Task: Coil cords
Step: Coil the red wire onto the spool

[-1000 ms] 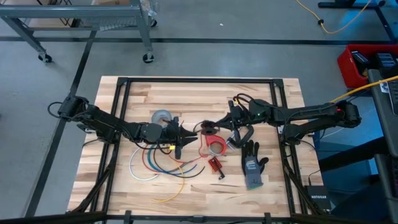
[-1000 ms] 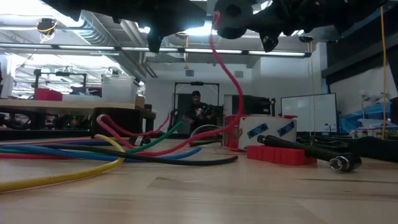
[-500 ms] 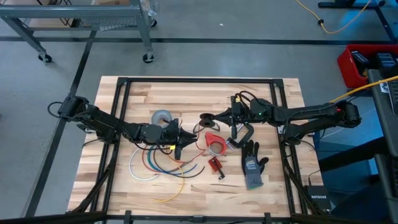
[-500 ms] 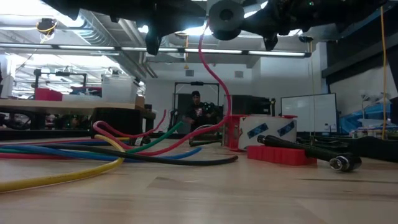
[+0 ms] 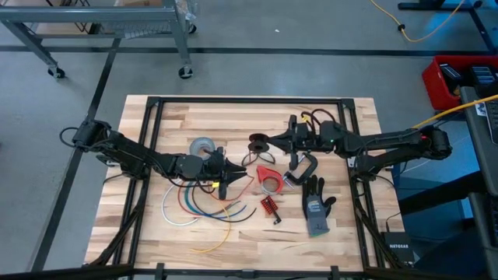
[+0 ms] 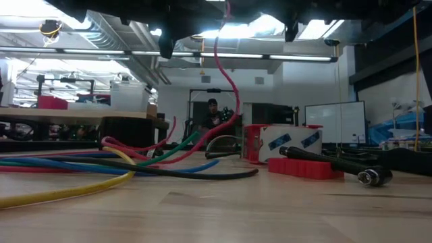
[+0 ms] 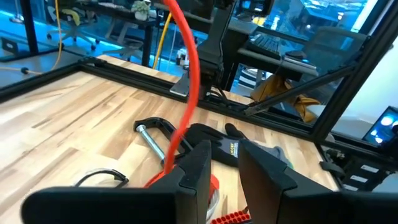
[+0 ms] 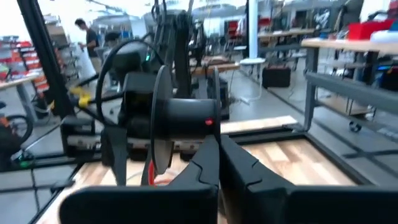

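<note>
Red cord (image 7: 189,81) beside left tool (image 7: 222,163) fingers, right tool (image 8: 219,163) closed on spool (image 8: 180,121)

in the low view the red cord (image 6: 231,101) is cut off by the top edge. where its upper end is held cannot be told. the distant person (image 6: 213,115) is blurred.

Right wrist view. The right gripper (image 8: 217,149) had its two dark fingers (image 8: 205,163) pressed together on the rim of a black spool (image 8: 177,121), whose flanges stood upright. A short piece of red cord (image 8: 151,172) hung below the spool. Beyond it the left arm (image 8: 165,56) rose above the wooden tabletop (image 8: 280,158). A person (image 8: 87,36) stood among workbenches in the room behind.
</note>
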